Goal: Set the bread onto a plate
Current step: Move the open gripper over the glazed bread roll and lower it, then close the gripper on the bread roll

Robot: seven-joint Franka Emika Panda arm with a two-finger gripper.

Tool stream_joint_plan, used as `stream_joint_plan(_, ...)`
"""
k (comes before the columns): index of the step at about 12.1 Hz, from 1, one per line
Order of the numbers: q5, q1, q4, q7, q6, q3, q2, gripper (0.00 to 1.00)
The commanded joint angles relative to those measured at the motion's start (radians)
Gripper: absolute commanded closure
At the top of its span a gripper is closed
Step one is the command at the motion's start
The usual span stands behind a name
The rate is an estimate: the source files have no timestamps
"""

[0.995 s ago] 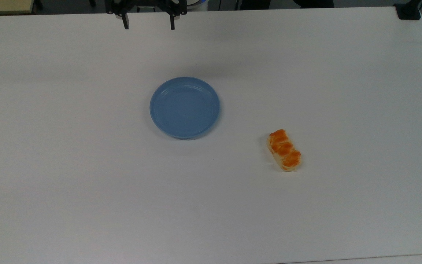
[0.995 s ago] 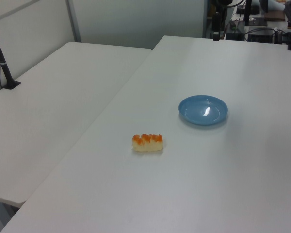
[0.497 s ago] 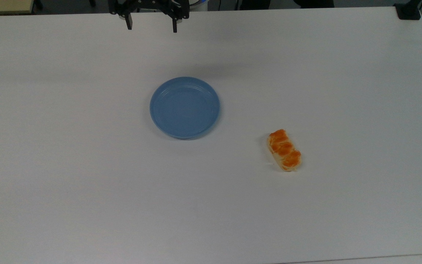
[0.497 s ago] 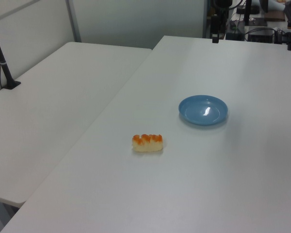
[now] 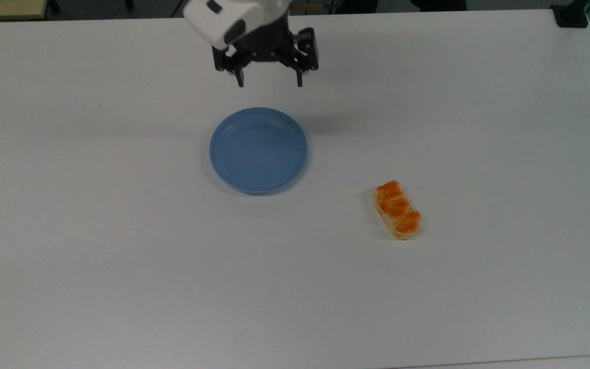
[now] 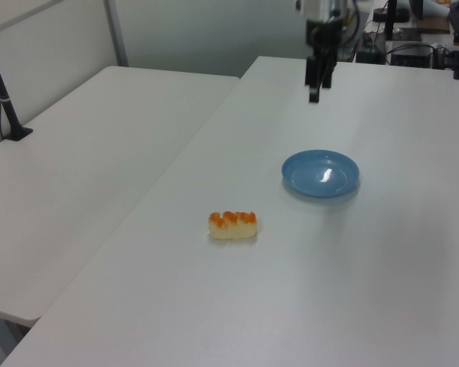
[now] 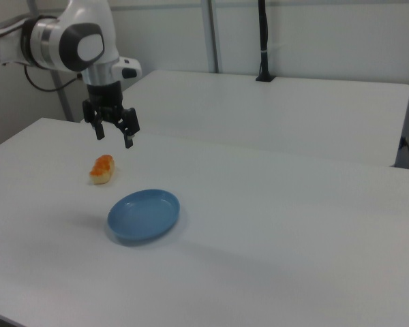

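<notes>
The bread [image 5: 397, 209] lay on the white table [image 5: 121, 256], nearer the top view's lower edge than anything else and toward the top view's right. Its orange-brown lumpy top faced up and its pale sides met the tabletop. In the left view the bread [image 6: 232, 225] sat in the foreground, lengthwise across the frame; in the right view it [image 7: 101, 169] lay beyond the plate, toward the right view's left.

Farther up the top view, the plate [image 5: 258, 149] rested flat on the table, well apart from the bread and to the top view's left of it. It was light blue and shallow, with a low rim and nothing on it. The left view showed the plate [image 6: 321, 173] behind the bread and to the left view's right.

Farther still, the gripper [image 5: 270, 82] hung in the air above the table, just past the plate's far rim in the top view. Its two dark fingers pointed down, spread wide, with nothing between them. In the right view the gripper [image 7: 114, 137] was raised off the table, above the bread. The left view showed it [image 6: 317, 84] beyond the plate.
</notes>
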Motion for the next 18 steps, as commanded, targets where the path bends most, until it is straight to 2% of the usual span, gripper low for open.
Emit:
stream_joint_plan(1,0.003,0.107,0.092,-0.025,0.057,-0.007,0.134,0.0)
stream_joint_plan(6,-0.069,0.18,0.233,-0.068,0.089,0.016,0.289,0.0)
stream_joint_plan(9,-0.129,0.216,0.276,-0.07,0.163,0.018,0.346,0.0)
stream_joint_plan(12,-0.166,0.253,0.393,-0.067,0.19,0.018,0.448,0.0)
stream_joint_plan(14,-0.164,0.255,0.408,-0.041,0.25,0.027,0.481,0.0)
stream_joint_plan(18,-0.164,0.256,0.399,0.113,0.321,0.09,0.544,0.0)
